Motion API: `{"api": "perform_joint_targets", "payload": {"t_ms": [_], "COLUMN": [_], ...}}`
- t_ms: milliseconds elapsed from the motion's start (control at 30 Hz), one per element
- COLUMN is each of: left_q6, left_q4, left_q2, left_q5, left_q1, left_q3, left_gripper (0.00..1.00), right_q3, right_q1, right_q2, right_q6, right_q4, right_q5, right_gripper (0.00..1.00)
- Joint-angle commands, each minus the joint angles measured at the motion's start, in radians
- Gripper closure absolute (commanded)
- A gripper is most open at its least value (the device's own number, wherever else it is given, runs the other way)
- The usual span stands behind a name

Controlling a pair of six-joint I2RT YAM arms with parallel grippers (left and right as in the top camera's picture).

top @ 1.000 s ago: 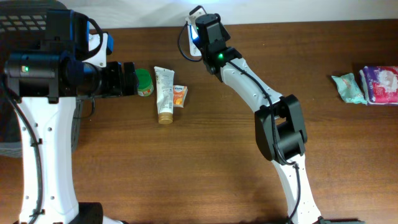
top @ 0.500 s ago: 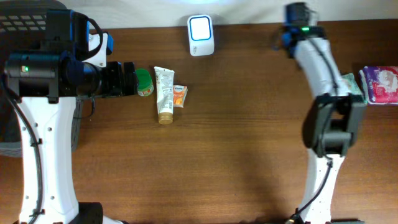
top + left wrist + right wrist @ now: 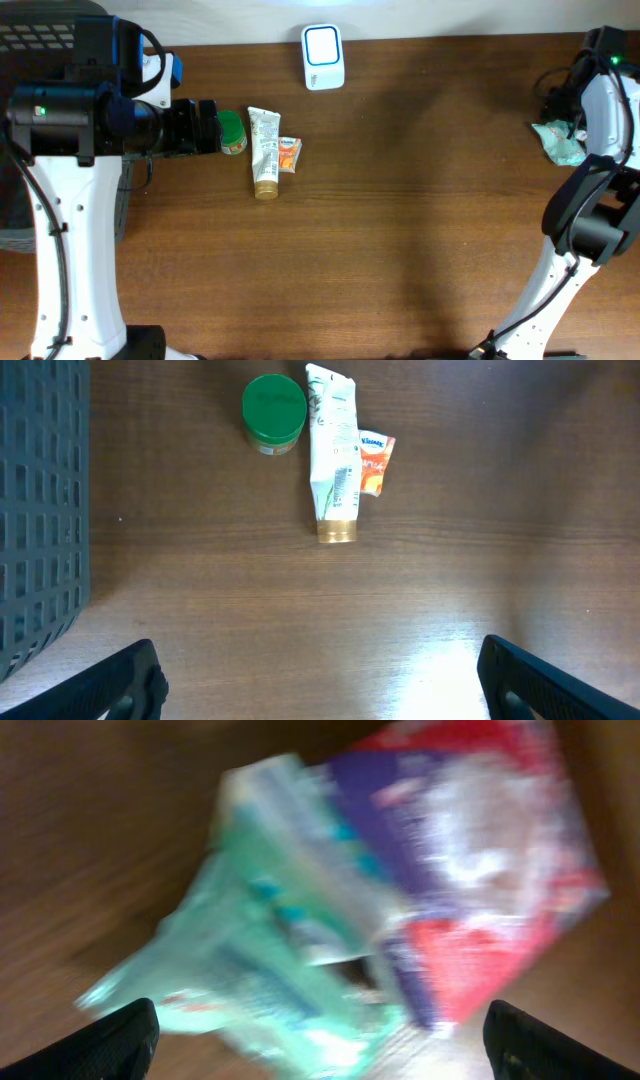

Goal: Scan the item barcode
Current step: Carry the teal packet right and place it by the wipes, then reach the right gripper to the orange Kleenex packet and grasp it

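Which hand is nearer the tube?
Left. Left hand is just beside the tube, with the jar between them; right hand is across the table, at the packs by the far edge.

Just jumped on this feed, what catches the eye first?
The white scanner box with a glowing screen stands at the far edge of the wooden table. Left of centre lie a green-lidded jar, a white gold-capped tube and a small orange packet. At the right edge, the open right gripper hangs over a teal plastic packet and a purple-and-red pack.

Overhead top-down; left wrist high, sharing tube [image 3: 333, 460]; right wrist close.
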Motion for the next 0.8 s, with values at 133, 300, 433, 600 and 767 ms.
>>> {"api": "perform_joint_targets", "payload": {"t_ms": [133, 300, 433, 600, 767], "left_q6": [-0.008, -0.009, -0.008, -0.008, -0.008], "left_q4": [-0.001, -0.001, -0.001, -0.001, -0.001], "left_q2": [-0.017, -0.017, -0.017, -0.017, -0.017], "left_q5": [0.01, 0.01, 0.01, 0.01, 0.01], "left_q1": [0.005, 0.005, 0.005, 0.005, 0.005], "left_q3": [0.002, 0.002, 0.002, 0.002, 0.002], "left_gripper": [0.01, 0.01, 0.01, 0.01, 0.01], "right_q3": [0.013, 0.013, 0.002, -0.033, -0.033], "right_q1": [0.141, 0.312, 0.463, 0.692, 0.796], "right_q2": [-0.08, -0.139, -0.123, -0.059, 0.023], "right_q6": [0.013, 0.013, 0.013, 0.142, 0.396], "right_q4": [-0.031, -0.144, -0.167, -0.075, 0.027], "right_q5": [-0.461, -0.877, -0.939, -0.845, -0.797], "right_gripper": [0.01, 0.01, 0.01, 0.01, 0.01]}}
